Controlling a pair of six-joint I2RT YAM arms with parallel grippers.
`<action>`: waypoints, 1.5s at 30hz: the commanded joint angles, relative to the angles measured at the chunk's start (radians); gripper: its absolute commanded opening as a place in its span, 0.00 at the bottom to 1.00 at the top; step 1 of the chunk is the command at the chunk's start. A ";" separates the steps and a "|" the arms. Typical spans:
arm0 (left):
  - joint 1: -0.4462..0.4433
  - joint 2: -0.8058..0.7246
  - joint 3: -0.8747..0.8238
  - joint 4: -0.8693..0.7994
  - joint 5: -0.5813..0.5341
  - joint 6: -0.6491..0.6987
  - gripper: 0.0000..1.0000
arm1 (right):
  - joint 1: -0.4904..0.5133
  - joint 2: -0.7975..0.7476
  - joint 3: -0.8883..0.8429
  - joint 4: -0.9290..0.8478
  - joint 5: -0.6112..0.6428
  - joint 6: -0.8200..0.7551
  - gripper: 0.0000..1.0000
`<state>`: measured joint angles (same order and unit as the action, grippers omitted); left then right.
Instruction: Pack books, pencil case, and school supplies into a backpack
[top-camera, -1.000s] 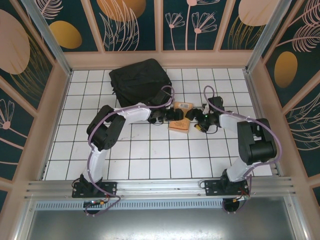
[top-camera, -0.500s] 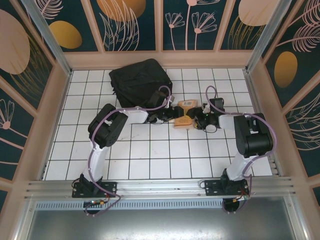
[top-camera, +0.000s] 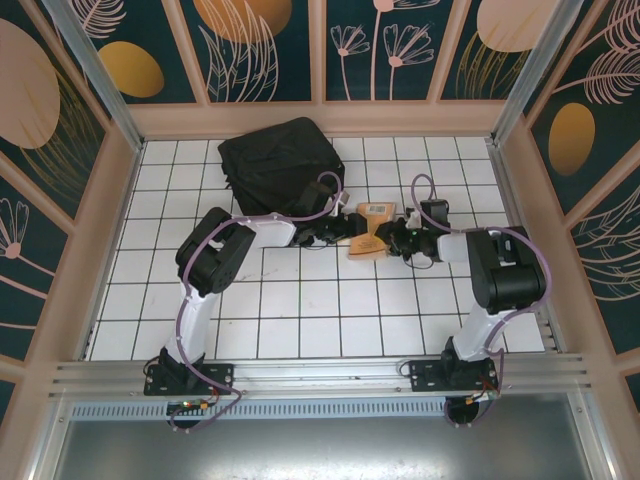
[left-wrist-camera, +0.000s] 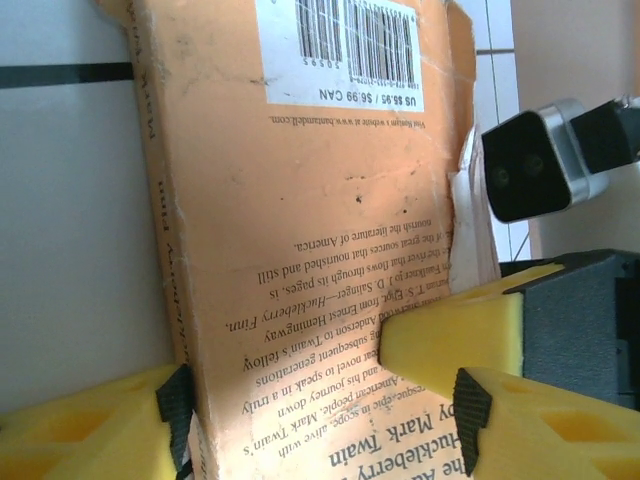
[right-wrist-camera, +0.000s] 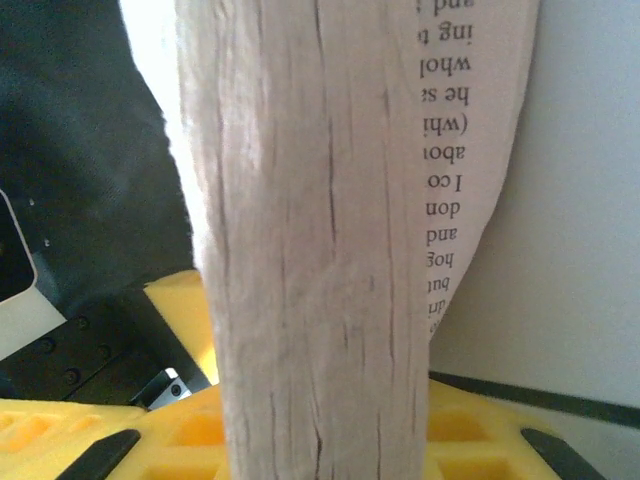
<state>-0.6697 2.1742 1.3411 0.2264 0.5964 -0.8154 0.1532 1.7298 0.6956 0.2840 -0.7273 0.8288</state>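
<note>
The orange-brown book (top-camera: 366, 232) is sitting between the two grippers, just right of the backpack (top-camera: 280, 160). Its long axis is running far-to-near, with the white-label end pointing at the back wall. The left gripper (top-camera: 343, 228) is open at the book's edge. The right gripper (top-camera: 397, 238) is closing on the book's page edge. Bare tiles of the table (top-camera: 300, 310) are lying open on the near side.

R pincer (top-camera: 393, 241) closed onto orange book (top-camera: 366, 236), which shifted back & tilted up.
</note>
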 joint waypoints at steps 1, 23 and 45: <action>-0.014 -0.102 0.025 -0.140 0.018 0.071 0.75 | 0.012 -0.082 -0.010 -0.038 -0.017 -0.013 0.28; 0.074 -0.259 -0.085 0.284 0.211 -0.328 0.78 | 0.019 -0.430 0.008 -0.077 -0.106 0.093 0.25; 0.069 -0.202 -0.091 0.334 0.236 -0.335 0.65 | 0.049 -0.472 0.041 -0.033 -0.120 0.172 0.25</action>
<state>-0.5945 1.9537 1.2392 0.4728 0.7906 -1.1114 0.1894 1.2842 0.6979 0.1921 -0.8139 0.9997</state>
